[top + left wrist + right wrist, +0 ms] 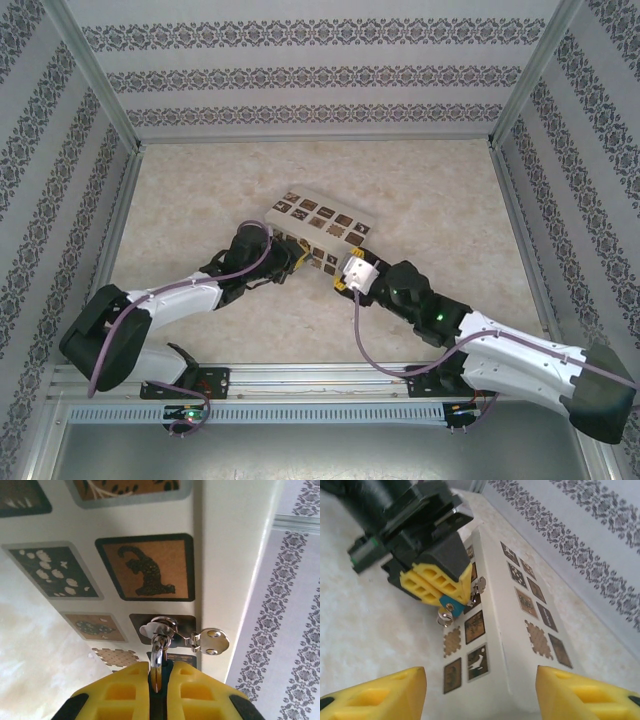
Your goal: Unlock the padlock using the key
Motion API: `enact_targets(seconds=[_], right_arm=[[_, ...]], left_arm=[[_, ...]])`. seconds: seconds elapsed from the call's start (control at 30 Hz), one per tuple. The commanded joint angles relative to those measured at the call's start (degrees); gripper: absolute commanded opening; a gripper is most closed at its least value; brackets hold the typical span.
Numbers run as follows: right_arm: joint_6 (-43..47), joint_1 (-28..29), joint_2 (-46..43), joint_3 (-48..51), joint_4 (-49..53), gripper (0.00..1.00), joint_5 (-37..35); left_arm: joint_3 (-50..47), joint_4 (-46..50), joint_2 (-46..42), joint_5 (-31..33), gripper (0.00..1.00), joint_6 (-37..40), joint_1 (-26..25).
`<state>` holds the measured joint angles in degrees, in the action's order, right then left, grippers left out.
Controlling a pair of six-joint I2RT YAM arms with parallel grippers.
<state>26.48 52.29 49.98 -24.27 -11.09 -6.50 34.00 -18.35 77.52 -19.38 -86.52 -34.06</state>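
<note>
The padlock is small, with a blue body [451,601]. Its silvery shackle [159,647] hooks through the metal hasp [212,641] on the side of the white box [322,225]. My left gripper [159,669] is shut on the padlock, its yellow fingers [437,582] pressed on the body against the box's side. A small silvery key with a ring [444,617] sticks out of the padlock's lower end. My right gripper [480,682] stands open a short way in front of the padlock, with nothing between its fingers [380,695].
The white box with brown picture tiles [474,662] lies tilted mid-table between both arms. Patterned walls [320,75] enclose the table on three sides. Bare beige tabletop [440,200] stretches behind and right of the box.
</note>
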Motion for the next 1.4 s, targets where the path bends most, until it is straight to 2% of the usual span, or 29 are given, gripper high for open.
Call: enact_targets(seconds=[0.0, 0.13, 0.4, 0.63, 1.0, 1.37], right_arm=[[12.04, 0.49, 2.38, -3.03, 2.92, 0.61, 1.23], [12.55, 0.60, 6.93, -5.79, 2.92, 0.59, 4.21], [13.39, 0.69, 13.84, -9.45, 1.01, 0.48, 6.50], [14.74, 0.86, 17.08, -11.10, 1.24, 0.43, 7.81], [17.88, 1.34, 23.68, -14.69, 1.14, 0.33, 8.35], [19.09, 1.40, 27.01, -16.07, 0.75, 0.28, 7.15]], left_arm=[[3.70, 10.41, -3.14, 1.78, 0.00, -5.39, -1.09], [4.67, 14.46, -4.34, 2.74, 0.00, -8.40, -1.37], [3.54, 12.73, -4.38, 3.72, 0.00, -11.21, -1.84], [3.53, 13.21, -4.48, 4.35, 0.00, -11.52, -2.19], [3.45, 13.95, -4.65, 4.60, 0.00, -11.52, -2.43], [3.27, 12.92, -3.97, 4.43, 0.00, -11.47, -2.58]])
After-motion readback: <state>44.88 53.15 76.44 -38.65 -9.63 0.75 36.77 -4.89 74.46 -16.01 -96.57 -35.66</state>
